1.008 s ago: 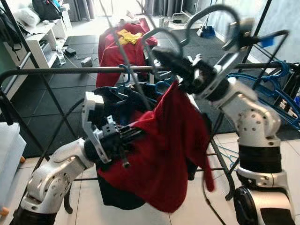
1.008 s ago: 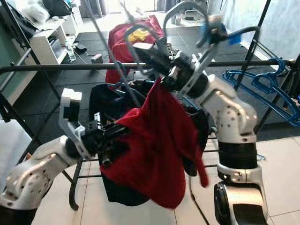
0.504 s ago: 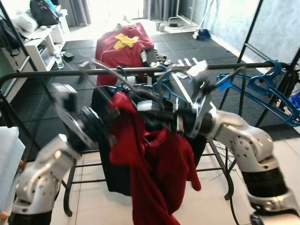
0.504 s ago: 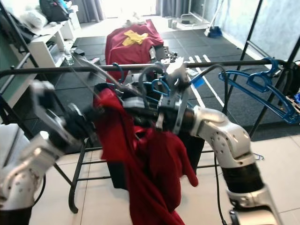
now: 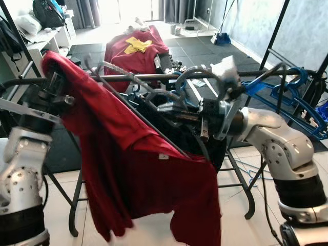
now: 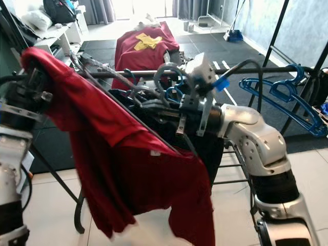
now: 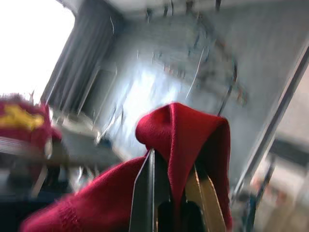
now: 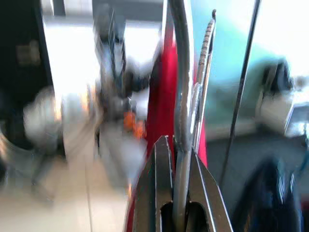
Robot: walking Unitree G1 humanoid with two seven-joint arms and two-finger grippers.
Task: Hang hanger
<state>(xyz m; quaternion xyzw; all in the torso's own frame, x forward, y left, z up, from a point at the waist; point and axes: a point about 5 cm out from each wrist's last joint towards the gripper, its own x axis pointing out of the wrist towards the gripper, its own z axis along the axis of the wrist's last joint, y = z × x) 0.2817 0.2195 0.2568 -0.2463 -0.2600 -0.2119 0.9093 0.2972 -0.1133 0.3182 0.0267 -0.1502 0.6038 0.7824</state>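
Note:
A red shirt (image 5: 143, 174) hangs spread on a grey wire hanger (image 5: 134, 114) in front of the black rail (image 5: 148, 78). My left gripper (image 5: 53, 88) is raised at the far left and is shut on the shirt's shoulder; the left wrist view shows red fabric (image 7: 181, 130) pinched between its fingers (image 7: 147, 193). My right gripper (image 5: 166, 107) sits just below the rail's middle, shut on the hanger's wire. In the right wrist view that wire (image 8: 182, 96) runs straight up from between the fingers (image 8: 161, 193).
Blue hangers (image 5: 284, 89) hang on the rail's right end. Dark clothes (image 5: 205, 138) drape on the rack behind the shirt. A red and yellow garment (image 5: 136, 46) lies further back, white shelves (image 5: 43, 43) stand at the left, and black poles (image 5: 271, 36) rise at the right.
My left gripper has swung up and to the left with the shirt's shoulder, stretching the shirt wide. The right gripper stays near the rail with the hanger.

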